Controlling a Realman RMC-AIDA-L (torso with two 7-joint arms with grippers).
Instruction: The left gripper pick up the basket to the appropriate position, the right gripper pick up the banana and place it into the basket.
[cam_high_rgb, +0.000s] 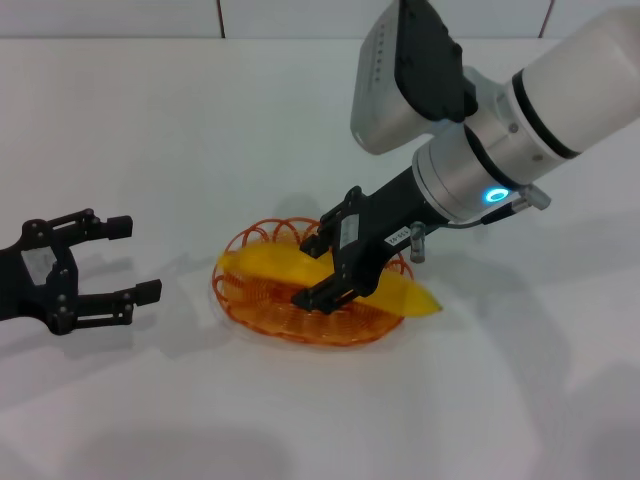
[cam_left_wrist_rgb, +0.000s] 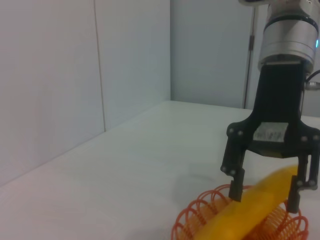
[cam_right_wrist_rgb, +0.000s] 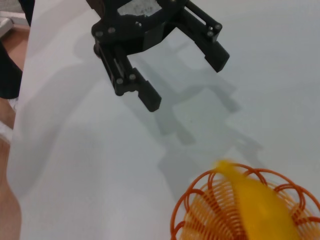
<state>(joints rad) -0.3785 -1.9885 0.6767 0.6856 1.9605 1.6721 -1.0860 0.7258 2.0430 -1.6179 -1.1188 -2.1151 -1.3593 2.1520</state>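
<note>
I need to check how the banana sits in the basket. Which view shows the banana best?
The head view: the whole banana lies across the basket, one tip past the rim, the right gripper over it. Both wrist views show only part of it.

Bench (cam_high_rgb: 200, 120): white, matte surface, lying flat and spreading across the whole work area, catching soft grey shadows. Wall panels (cam_left_wrist_rgb: 75, 75): pale, plain, standing upright along the bench's far edge, showing vertical seams.
</note>
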